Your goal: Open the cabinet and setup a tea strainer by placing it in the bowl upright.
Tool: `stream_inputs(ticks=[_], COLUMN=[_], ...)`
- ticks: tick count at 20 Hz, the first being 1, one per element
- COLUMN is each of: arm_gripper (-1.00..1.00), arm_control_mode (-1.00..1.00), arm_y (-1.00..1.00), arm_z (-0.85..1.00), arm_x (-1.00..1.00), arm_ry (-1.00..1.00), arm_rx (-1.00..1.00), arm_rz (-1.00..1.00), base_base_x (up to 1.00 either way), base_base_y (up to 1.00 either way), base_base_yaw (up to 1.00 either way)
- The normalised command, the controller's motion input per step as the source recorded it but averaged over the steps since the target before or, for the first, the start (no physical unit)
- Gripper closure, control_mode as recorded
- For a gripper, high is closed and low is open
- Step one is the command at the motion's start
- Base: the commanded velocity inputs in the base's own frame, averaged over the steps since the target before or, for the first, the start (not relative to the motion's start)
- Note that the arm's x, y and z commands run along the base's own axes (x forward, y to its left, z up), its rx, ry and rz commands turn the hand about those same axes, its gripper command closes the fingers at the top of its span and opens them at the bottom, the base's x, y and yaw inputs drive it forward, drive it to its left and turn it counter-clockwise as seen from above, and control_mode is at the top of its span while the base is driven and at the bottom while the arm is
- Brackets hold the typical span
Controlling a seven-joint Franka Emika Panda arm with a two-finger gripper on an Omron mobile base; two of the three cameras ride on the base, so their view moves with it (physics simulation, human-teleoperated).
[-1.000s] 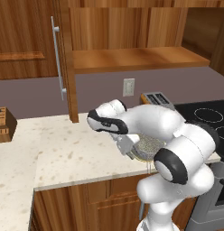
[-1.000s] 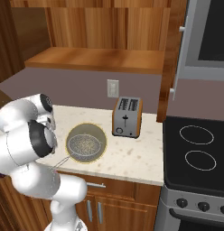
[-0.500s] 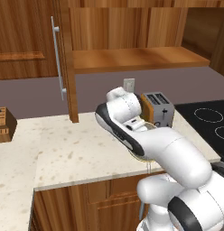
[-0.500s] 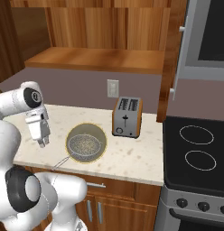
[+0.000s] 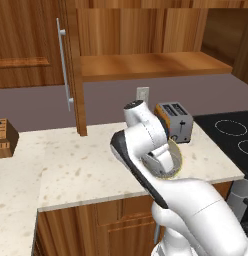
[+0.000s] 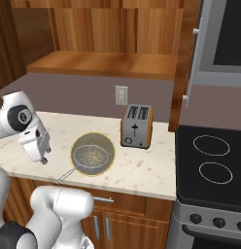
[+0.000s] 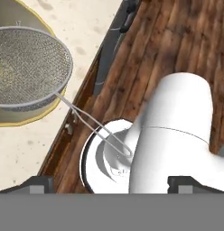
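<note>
I see the round grey metal mesh tea strainer (image 6: 92, 155) as fine woven wire with a thin, shiny wire handle. Under it, the olive-tan ceramic bowl (image 6: 106, 166) looks smooth and matt. The cream stone counter (image 6: 142, 170) is speckled and polished. The reddish-brown wooden cabinet (image 5: 71, 65) shows streaked grain; its bar handle (image 5: 64, 65) is brushed silver metal. The toaster (image 6: 136, 126) has orange-brown sides and a satin metal top.

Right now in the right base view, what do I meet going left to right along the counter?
Gripper → tea strainer sitting in the bowl → toaster → stovetop.
</note>
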Motion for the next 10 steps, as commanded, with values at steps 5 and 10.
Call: stream_inputs(ticks=[5,10], arm_gripper=[-1.0,-1.0], arm_control_mode=[-1.0,-1.0], arm_y=[-0.16,-0.21], arm_z=[0.38,0.19], arm_x=[0.0,0.0], arm_ry=[-0.28,-0.27], arm_rx=[0.26,0.34], arm_rz=[0.04,0.06], base_base_x=[0.0,0.0], base_base_y=[0.0,0.0], base_base_yaw=[0.0,0.0])
